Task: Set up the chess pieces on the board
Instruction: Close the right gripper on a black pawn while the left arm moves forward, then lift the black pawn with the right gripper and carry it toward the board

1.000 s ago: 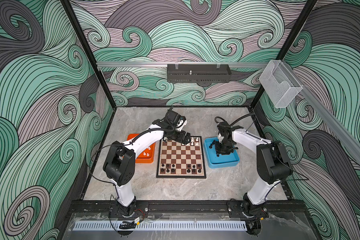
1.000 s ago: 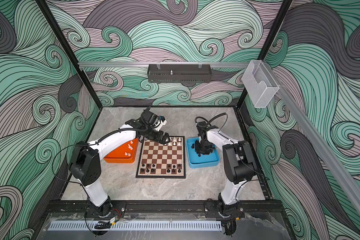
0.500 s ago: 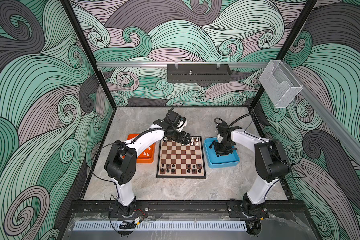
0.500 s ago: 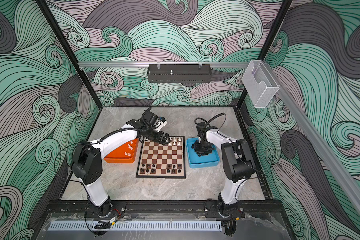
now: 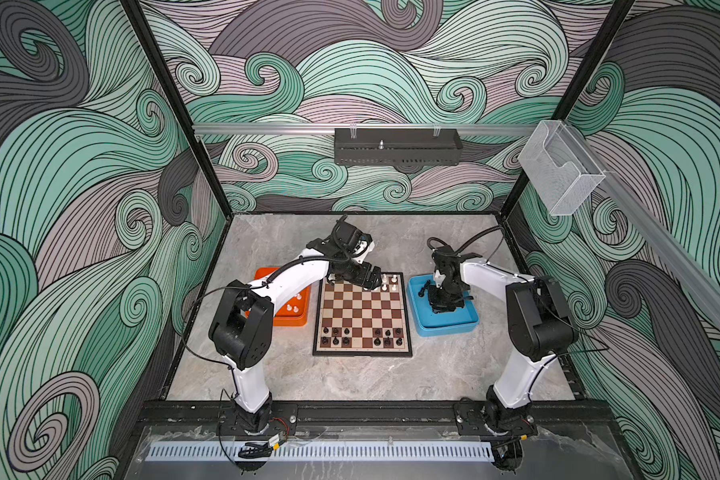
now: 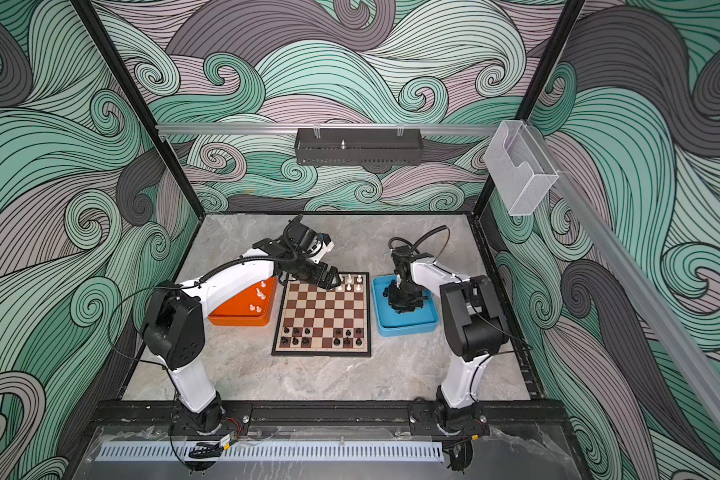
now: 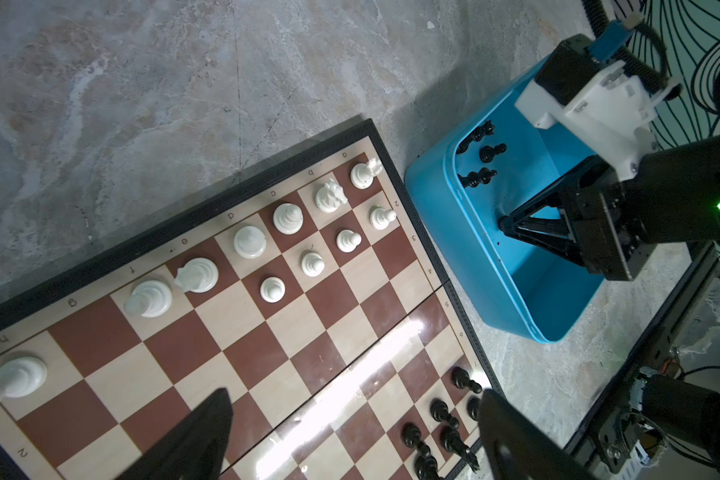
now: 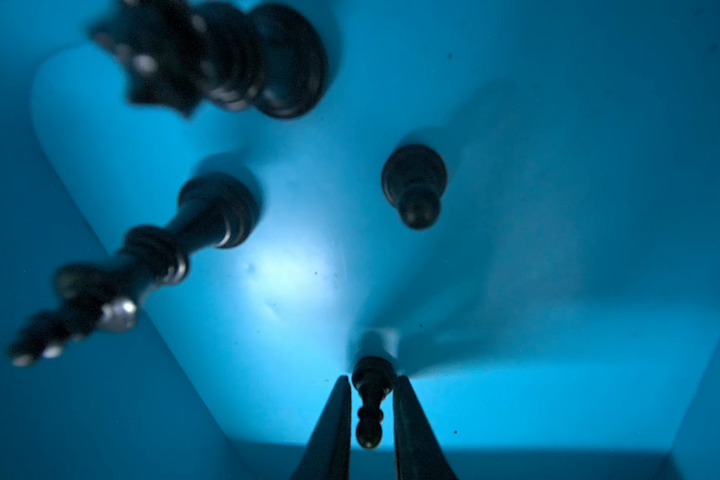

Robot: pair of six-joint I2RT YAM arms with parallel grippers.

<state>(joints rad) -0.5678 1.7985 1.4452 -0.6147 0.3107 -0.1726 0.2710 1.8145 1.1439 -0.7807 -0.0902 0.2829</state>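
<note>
Chess pieces [image 5: 377, 332] partly fill the board [image 5: 362, 309]; right of it, in the blue tray [image 5: 445, 328], the right tool [image 8: 371, 380] stands narrow around a black pawn [image 8: 368, 415], though a firm pinch cannot be confirmed. It should squeeze squarely across the pawn, then lift straight up past the tray wall. The left tool [image 7: 354, 395], wide open over the board's far edge, is best kept out of that path.

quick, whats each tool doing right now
left tool: open, holding nothing, over the board.
right tool: closing on a black pawn in the blue tray.
</note>
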